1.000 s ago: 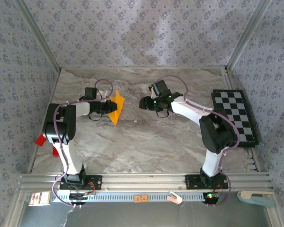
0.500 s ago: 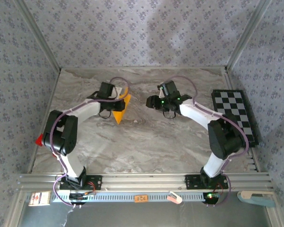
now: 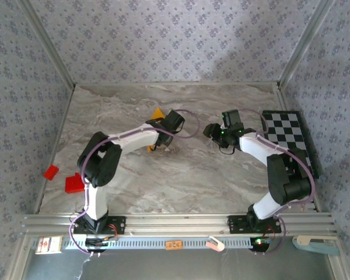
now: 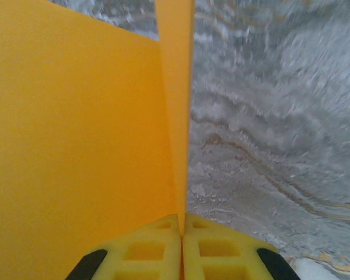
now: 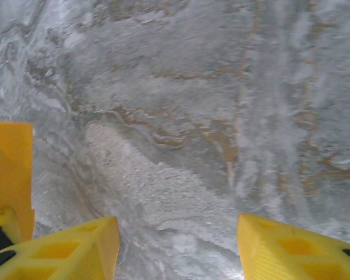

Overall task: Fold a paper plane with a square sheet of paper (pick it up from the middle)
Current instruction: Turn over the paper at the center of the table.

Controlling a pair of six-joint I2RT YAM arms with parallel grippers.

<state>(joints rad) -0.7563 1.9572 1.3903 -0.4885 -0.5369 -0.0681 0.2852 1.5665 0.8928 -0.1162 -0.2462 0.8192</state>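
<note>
Toward the far middle of the surface [image 3: 181, 175]: plane [image 4: 76, 146] nipped in my left pincer [image 4: 182, 233], right pincer [image 5: 178, 239] open.
My left pads [image 4: 146, 251] meet tight on the plane's centre fold, one wing spread broad to the left, the rest running away ahead of me. My right pincer hangs released over bare surface close by, holding nothing, with an orange edge at its left. Risks, as I judge them: the hold is on a thin fold only, so a fast swing could let the paper slip out or buckle the wing. If my right pincer closes off the crease line, the fold may skew or the paper tear between us.
</note>
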